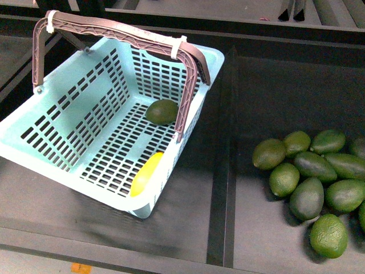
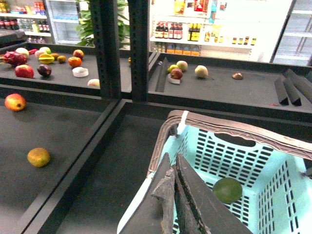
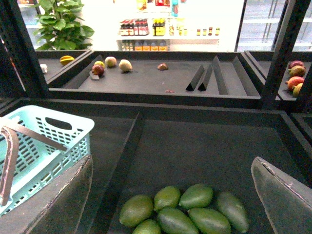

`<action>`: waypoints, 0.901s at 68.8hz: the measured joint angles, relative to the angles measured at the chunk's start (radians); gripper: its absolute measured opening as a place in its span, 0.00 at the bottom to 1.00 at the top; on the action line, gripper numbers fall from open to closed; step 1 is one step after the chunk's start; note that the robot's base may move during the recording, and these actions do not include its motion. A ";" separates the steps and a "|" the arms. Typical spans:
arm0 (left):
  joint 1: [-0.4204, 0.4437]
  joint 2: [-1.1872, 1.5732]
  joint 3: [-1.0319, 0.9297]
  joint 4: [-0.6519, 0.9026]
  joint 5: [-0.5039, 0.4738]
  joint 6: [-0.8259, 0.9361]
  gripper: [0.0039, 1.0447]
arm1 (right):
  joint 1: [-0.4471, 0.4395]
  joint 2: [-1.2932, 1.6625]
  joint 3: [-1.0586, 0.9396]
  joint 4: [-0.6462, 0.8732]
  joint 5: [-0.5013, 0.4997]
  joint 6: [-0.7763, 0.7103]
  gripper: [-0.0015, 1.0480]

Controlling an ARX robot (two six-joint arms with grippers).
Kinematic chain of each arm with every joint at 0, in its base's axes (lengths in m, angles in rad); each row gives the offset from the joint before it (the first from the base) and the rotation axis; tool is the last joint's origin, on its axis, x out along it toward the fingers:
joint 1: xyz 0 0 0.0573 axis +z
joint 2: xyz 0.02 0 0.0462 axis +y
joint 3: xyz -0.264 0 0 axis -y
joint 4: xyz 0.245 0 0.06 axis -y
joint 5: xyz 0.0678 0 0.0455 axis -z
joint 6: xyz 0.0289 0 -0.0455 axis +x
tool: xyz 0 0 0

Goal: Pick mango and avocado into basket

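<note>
Two fruits lie on the slotted floor of the teal plastic basket [image 1: 68, 131]: the smooth yellow mango [image 1: 146, 173] against its near wall, the dull, egg-shaped avocado [image 1: 162, 111] under the ribbed brown handle [image 1: 114, 27]. The left gripper [image 2: 174, 195] has its dark blades pressed together, empty; the right gripper [image 3: 170, 195] is spread wide over pebbled loose avocados [image 3: 180, 212]
</note>
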 joint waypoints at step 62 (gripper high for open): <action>0.025 -0.666 -0.024 -0.612 0.010 0.001 0.02 | 0.000 0.000 0.000 0.000 0.000 0.000 0.92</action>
